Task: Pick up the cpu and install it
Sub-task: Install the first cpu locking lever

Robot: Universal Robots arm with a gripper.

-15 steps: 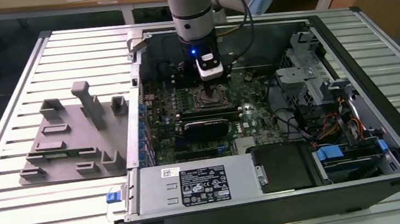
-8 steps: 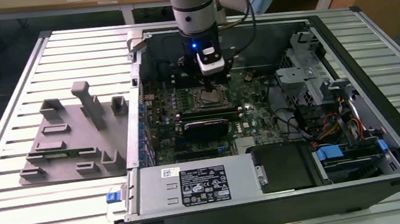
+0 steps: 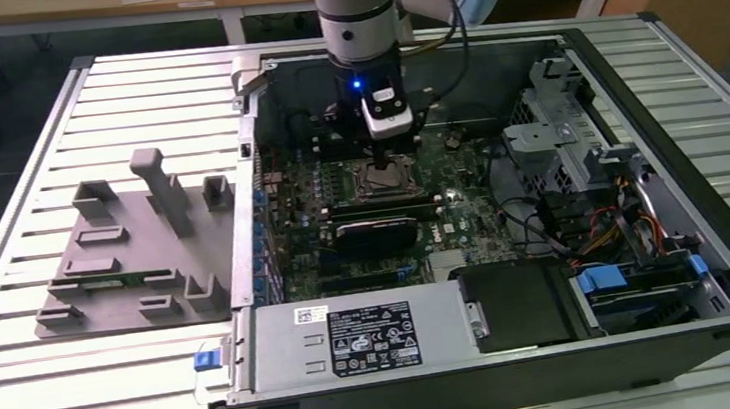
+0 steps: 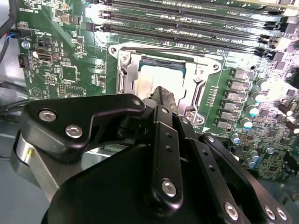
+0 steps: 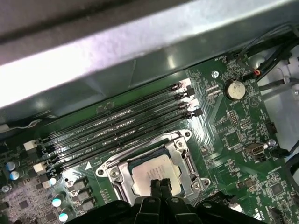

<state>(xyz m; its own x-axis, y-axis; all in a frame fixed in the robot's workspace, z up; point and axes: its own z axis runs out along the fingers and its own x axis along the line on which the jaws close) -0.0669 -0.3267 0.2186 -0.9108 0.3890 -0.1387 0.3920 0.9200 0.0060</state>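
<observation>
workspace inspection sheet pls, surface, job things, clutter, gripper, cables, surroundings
surface: slatted metal table carrying an open computer case.
job's things: cpu lies inside the metal-framed socket on the motherboard.
clutter: grey fixture block at the exterior view's left of the case.
grippers: gripper directly over the cpu, fingertips together.
cables: bundled wires at the exterior view's right inside the case.
surroundings: wooden desks behind the table.
</observation>
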